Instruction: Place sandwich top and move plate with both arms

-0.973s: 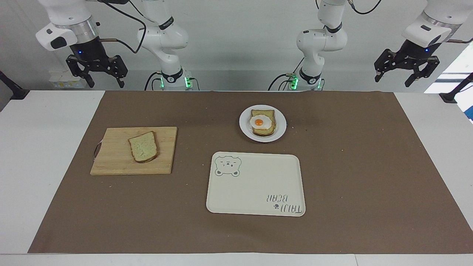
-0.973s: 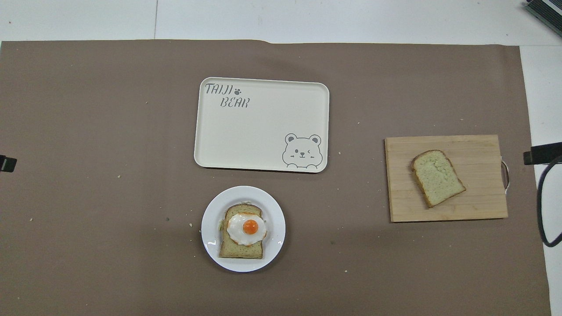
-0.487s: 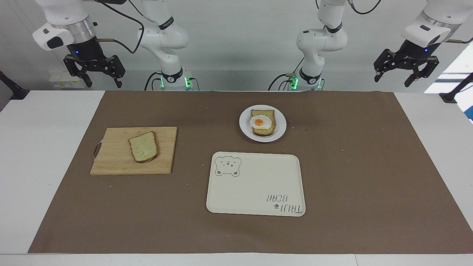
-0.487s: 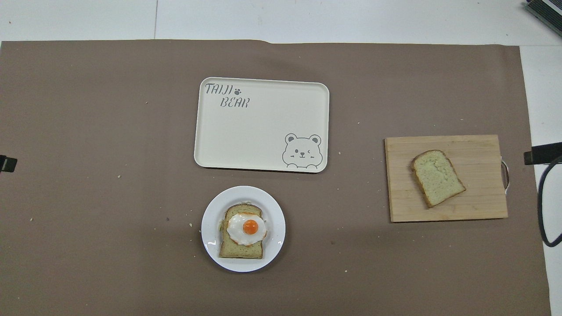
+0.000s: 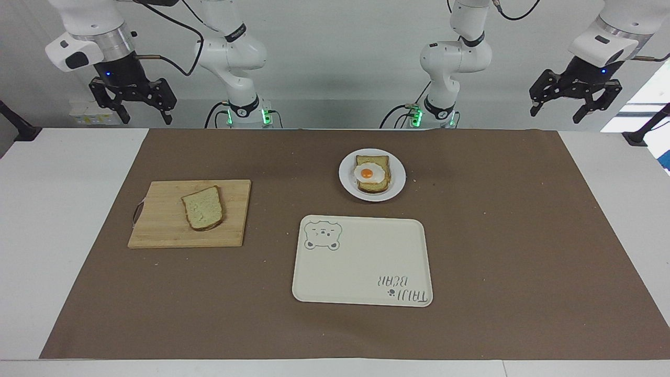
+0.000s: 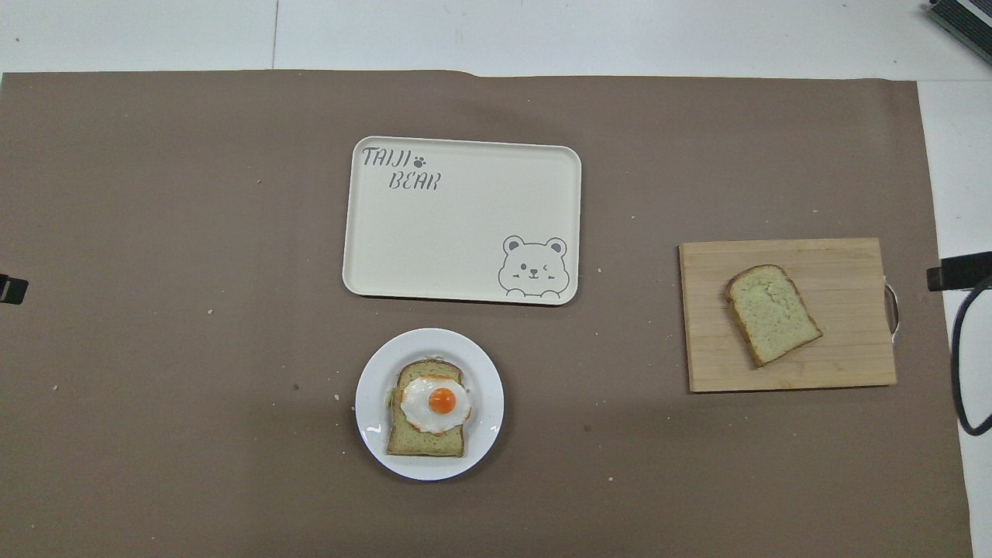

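Brown paper point(image 5: 497, 235) covered the table, and from the facing view I saw both grippers raised at the robots' edge of it, each with fingers spread and nothing between them. My right gripper point(image 5: 132, 107) hung over the white margin at its own end; well below it and toward the table's middle lay the wooden cutting board point(image 5: 162, 230), with the sandwich top point(image 5: 203, 208) flat on the board, touched by nothing. My left gripper point(image 5: 576, 107) hung at the left arm's end, well apart from everything. The plate point(image 5: 346, 180) sat between the two grippers, near the arm bases, carrying toast with a fried egg point(image 5: 368, 172). The bear-print tray point(image 5: 361, 272) lay just beside the plate, farther from the robots. Only the facing view gave me the arms; the overhead view showed just a bit of each gripper at its side edges, but it showed the slice point(image 6: 773, 313) turned askew on the board point(image 6: 845, 263) and the plate's point(image 6: 372, 403) bare rim all around the toast.
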